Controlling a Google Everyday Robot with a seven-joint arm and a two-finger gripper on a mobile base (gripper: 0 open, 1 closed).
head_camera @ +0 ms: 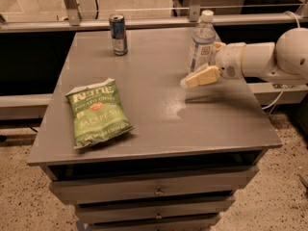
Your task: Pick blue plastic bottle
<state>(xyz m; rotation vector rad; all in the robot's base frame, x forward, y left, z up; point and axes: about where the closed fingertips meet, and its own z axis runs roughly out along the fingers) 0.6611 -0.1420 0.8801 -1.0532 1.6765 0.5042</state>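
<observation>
The blue plastic bottle [201,42] is a tall clear bottle with a white cap and a pale label. It stands upright at the back right of the grey table [159,114]. My gripper [201,64] reaches in from the right on a white arm and is open. Its near cream finger [199,77] lies just in front of the bottle's base. The far finger [219,46] shows just right of the bottle, partly hidden behind it. The bottle stands at the mouth of the gripper and is not gripped.
A short blue-and-silver drink can [118,34] stands at the back left of the table. A green chip bag [97,112] lies flat at the front left. Drawers [154,189] sit under the tabletop. A rail runs behind the table.
</observation>
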